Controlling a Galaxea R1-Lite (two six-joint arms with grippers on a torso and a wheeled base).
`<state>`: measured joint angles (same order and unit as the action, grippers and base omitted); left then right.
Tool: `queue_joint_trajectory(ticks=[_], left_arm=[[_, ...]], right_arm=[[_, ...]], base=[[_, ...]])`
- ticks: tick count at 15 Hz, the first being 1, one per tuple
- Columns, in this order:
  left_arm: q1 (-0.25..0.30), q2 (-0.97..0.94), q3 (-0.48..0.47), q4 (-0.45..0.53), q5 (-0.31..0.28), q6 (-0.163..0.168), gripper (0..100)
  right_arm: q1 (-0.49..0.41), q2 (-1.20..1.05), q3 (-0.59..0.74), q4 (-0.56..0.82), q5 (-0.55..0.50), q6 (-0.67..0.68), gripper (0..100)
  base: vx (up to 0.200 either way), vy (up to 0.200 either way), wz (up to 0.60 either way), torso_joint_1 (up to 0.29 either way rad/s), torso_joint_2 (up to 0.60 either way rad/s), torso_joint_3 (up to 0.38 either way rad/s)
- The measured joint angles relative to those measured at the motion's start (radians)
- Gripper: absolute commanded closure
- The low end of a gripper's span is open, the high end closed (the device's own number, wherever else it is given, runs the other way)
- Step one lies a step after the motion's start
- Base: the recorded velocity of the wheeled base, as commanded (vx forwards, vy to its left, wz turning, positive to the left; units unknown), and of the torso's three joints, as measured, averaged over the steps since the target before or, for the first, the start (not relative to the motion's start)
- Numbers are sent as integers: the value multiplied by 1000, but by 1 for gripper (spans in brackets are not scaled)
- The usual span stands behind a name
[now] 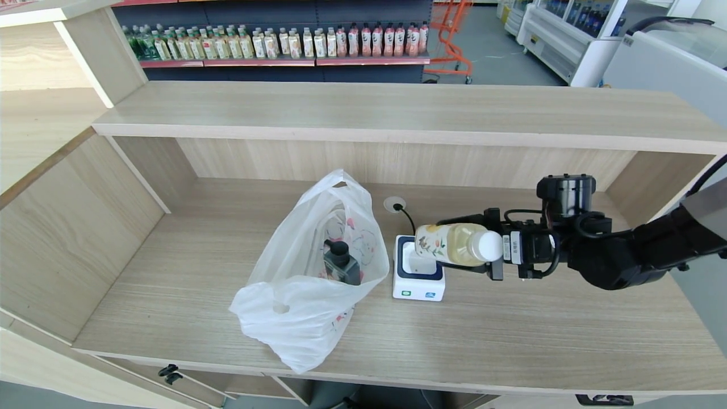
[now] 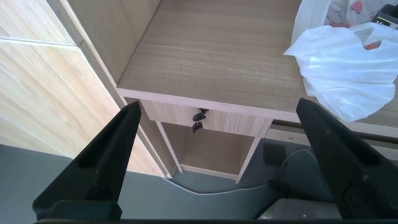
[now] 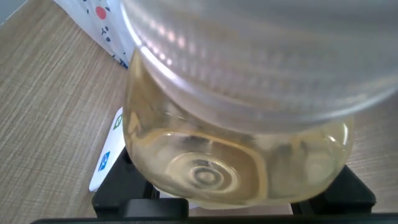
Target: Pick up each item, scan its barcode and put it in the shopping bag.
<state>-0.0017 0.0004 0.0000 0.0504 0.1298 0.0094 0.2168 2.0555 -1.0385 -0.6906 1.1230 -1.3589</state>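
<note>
My light wooden counter (image 1: 511,341) carries a soft white plastic shopping bag (image 1: 301,318) near its front edge. Just beside it stands a small white box scanner (image 1: 417,284). Lying sideways above the scanner is the clear plastic bottle of pale yellow drink (image 1: 454,244), pinched by my right gripper (image 1: 477,245). The bottle looks full, stiff and slick, so I'd grip it mid-body. My left gripper (image 2: 217,107) hangs spread off the counter's front edge.

Pale yellow liquid fills the bottle (image 1: 448,243), white-capped, its label cream with small flowers. The shopping bag (image 1: 301,318) is translucent white with pink prints. The scanner (image 1: 418,287) is white, dark blue on top.
</note>
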Motion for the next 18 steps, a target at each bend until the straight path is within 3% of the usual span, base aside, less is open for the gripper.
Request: queue_joint_trajectory(ticks=[10, 12, 13, 15, 18], left_arm=[[0, 0, 0, 0, 0, 0, 0], [0, 0, 0, 0, 0, 0, 0], [0, 0, 0, 0, 0, 0, 0], [0, 0, 0, 0, 0, 0, 0], [0, 0, 0, 0, 0, 0, 0]], right_arm=[[4, 76, -19, -64, 5, 4, 100], [4, 54, -22, -58, -2, 59, 100], [2, 29, -24, -54, -4, 122, 100], [1, -71, -16, -59, -25, 381, 100], [9, -234, 43, -59, -224, 907, 100]], base=[[0, 0, 0, 0, 0, 0], [0, 0, 0, 0, 0, 0], [0, 0, 0, 0, 0, 0], [0, 0, 0, 0, 0, 0], [0, 0, 0, 0, 0, 0]])
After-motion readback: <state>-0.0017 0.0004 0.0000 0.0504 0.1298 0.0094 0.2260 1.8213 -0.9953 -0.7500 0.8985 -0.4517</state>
